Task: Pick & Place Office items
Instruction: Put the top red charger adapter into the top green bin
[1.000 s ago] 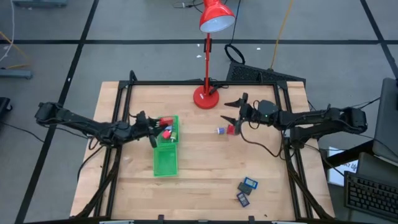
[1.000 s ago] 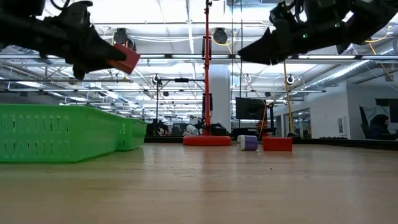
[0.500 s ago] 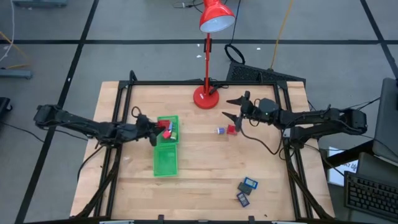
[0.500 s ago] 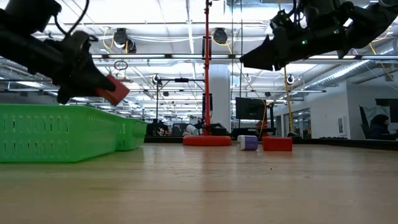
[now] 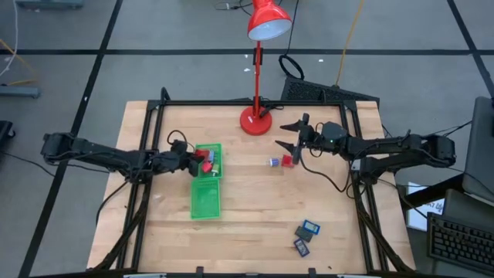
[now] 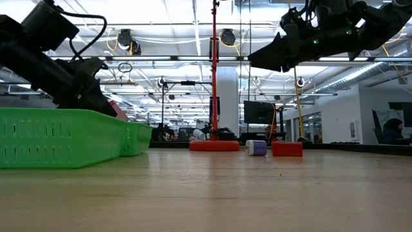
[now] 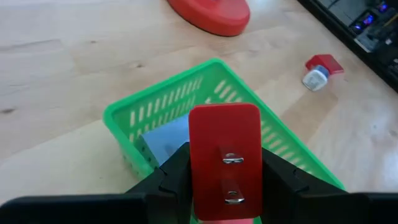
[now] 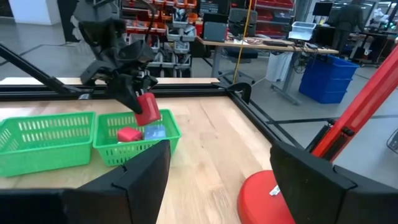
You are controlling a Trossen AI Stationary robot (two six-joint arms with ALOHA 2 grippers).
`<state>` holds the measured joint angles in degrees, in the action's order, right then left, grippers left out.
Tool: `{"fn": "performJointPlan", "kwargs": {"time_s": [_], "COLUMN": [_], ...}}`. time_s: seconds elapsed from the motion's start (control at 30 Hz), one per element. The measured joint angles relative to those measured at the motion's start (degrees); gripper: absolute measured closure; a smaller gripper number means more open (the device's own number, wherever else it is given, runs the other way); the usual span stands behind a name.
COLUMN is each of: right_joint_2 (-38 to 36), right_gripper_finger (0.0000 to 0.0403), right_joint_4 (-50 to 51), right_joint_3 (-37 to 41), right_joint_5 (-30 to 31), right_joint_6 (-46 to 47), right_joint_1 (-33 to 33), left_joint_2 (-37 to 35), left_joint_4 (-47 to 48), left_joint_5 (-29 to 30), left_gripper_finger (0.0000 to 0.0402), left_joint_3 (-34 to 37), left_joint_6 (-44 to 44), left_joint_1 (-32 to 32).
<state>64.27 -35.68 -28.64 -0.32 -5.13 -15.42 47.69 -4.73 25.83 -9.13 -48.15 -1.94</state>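
We hold a red block (image 7: 224,160) clamped in the left end effector (image 7: 225,180), poised over the far compartment of the green tray (image 7: 155,107), presumably for release. The right end effector (image 5: 291,136) waits with fingers spread above the counter (image 5: 255,208).

You won't find any readable text, label, brand, number or sign in these views. The red block (image 7: 224,160) shows only two small metal fittings on its face, no lettering. The green tray (image 5: 205,191), the red lamp (image 5: 267,21) and the wooden table (image 5: 255,212) carry no markings you can read. The two dark rectangles with blue faces (image 5: 306,235), toward five o'clock on the table, are too small to tell whether they bear print. The room's shelves and bins are likewise illegible.
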Motion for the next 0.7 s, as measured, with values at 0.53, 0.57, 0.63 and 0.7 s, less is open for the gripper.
{"fn": "performJointPlan", "kwargs": {"time_s": [0.53,0.57,0.63,0.7], "right_joint_2": [0.0,0.0,0.0,0.0], "right_gripper_finger": [0.0140,0.0140,0.0140,0.0140], "right_joint_4": [0.3,0.3,0.3,0.3], "right_joint_3": [0.0,0.0,0.0,0.0], "right_joint_5": [0.0,0.0,0.0,0.0], "right_joint_6": [0.0,0.0,0.0,0.0], "right_joint_1": [0.0,0.0,0.0,0.0], "left_joint_2": [0.0,0.0,0.0,0.0], "left_joint_4": [-2.9,-2.9,-2.9,-2.9], "left_joint_5": [-0.5,-0.5,-0.5,-0.4], "left_gripper_finger": [0.0241,0.0237,0.0228,0.0220], "left_joint_3": [-0.1,-0.1,-0.1,-0.1], "left_joint_6": [1.3,1.4,1.4,1.4], "left_joint_1": [2.0,2.0,2.0,2.0]}}
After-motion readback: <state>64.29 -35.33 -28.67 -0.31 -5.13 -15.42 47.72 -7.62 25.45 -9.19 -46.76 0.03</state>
